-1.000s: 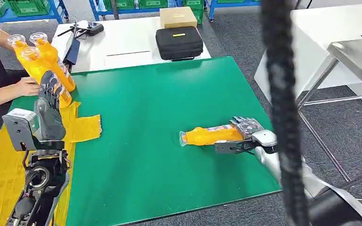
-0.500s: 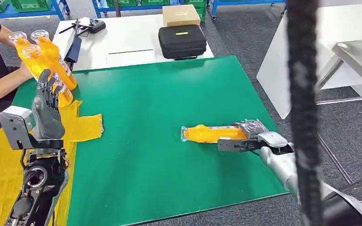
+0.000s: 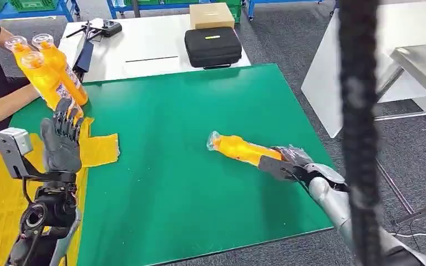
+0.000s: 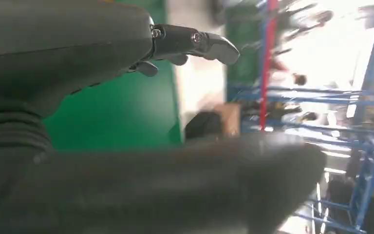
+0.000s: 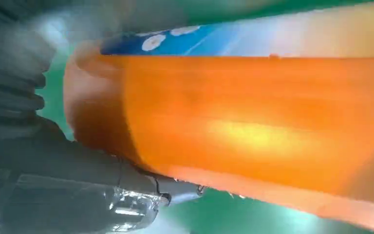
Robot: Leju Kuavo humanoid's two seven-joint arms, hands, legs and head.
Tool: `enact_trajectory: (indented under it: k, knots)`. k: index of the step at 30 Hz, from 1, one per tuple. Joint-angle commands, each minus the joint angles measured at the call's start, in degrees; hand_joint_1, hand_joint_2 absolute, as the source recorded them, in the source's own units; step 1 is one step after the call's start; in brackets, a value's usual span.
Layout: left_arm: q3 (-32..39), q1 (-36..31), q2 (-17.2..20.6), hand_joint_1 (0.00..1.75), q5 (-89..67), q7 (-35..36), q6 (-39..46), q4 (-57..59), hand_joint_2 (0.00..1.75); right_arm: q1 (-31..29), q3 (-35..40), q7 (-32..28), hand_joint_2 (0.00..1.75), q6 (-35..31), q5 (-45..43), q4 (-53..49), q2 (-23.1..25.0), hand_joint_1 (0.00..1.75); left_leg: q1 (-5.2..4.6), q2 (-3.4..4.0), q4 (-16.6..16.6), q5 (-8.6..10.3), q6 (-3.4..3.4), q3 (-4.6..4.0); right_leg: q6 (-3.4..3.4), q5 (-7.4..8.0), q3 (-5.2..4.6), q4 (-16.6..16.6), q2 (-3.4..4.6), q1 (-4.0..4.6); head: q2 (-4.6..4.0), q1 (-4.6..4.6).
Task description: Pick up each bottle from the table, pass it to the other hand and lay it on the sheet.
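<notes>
An orange bottle (image 3: pixel 238 149) is gripped at its base by my right hand (image 3: pixel 285 162) over the right part of the green table (image 3: pixel 188 111), its cap end tilted up toward the far left. The right wrist view has the bottle (image 5: pixel 253 122) close up against my right hand (image 5: pixel 53 151). My left hand (image 3: pixel 62 138) is raised at the table's left, fingers spread and holding nothing; in its wrist view my left hand (image 4: pixel 126 146) is empty. The yellow sheet (image 3: pixel 97 149) lies under it along the left edge. A person holds three orange bottles (image 3: pixel 47 72) at the far left.
A white table behind holds a black case (image 3: pixel 212 47), a cardboard box (image 3: pixel 211 15) and a remote controller (image 3: pixel 102 27). A dark cable (image 3: pixel 358 133) hangs close in front of the head camera at right. A metal table (image 3: pixel 421 66) stands far right.
My right hand has lifted the bottle off the table and tilted its cap end up. My left hand has lowered slightly and turned. The person's bottles shifted a little.
</notes>
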Motion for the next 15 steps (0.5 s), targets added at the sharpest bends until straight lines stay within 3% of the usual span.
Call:
enact_trajectory:
  k: [1, 7, 9, 11, 15]
  knots:
    - [3.07, 3.17, -2.28, 0.00, 17.29, 3.34, -2.02, 0.96, 1.75, 5.39, -10.83, -2.21, 1.75, -6.85, -12.63, -31.06, 4.20, 1.75, -0.06, 0.17, 0.07, 0.05, -0.13, -0.47, -0.01, 0.01, -0.59, 0.19, 0.05, -0.10, 0.00, -0.07]
    - [-1.12, 1.92, -3.45, 0.00, 22.49, 4.04, -2.38, 0.07, 1.75, 6.12, -8.43, -0.02, 1.75, -14.58, -13.59, -35.00, 10.20, 1.75, 0.02, -0.17, 0.10, 0.17, -0.23, -0.90, 0.03, -0.06, -0.93, 0.21, -0.40, -0.04, 0.00, 0.00]
    - [-3.76, 0.84, -4.17, 0.00, 23.64, 4.78, -3.10, -1.22, 1.75, 4.24, -7.31, 2.39, 1.75, -14.96, -14.66, -32.22, 13.39, 1.75, 0.01, -0.12, 0.08, 0.25, -0.15, -1.13, 0.04, 0.04, -1.15, 0.19, -0.31, -0.06, 0.00, 0.00]
    - [-7.95, -0.54, -4.79, 0.00, 14.41, 2.55, 0.65, -3.21, 1.75, 3.12, -7.75, 5.12, 1.75, -15.37, -15.27, -29.08, 16.87, 1.75, 0.03, -0.11, 0.11, 0.25, -0.16, -1.24, 0.04, 0.06, -1.25, 0.20, -0.31, -0.04, 0.00, 0.02]
    - [-14.05, -2.42, -5.56, 0.00, 6.17, 2.65, 4.66, -6.34, 1.75, -0.16, -8.77, 5.21, 1.75, -15.08, -19.17, -18.91, 22.34, 1.75, 0.03, -0.19, 0.10, 0.29, -0.11, -1.32, 0.05, 0.09, -1.30, 0.17, -0.36, -0.05, 0.00, 0.00]
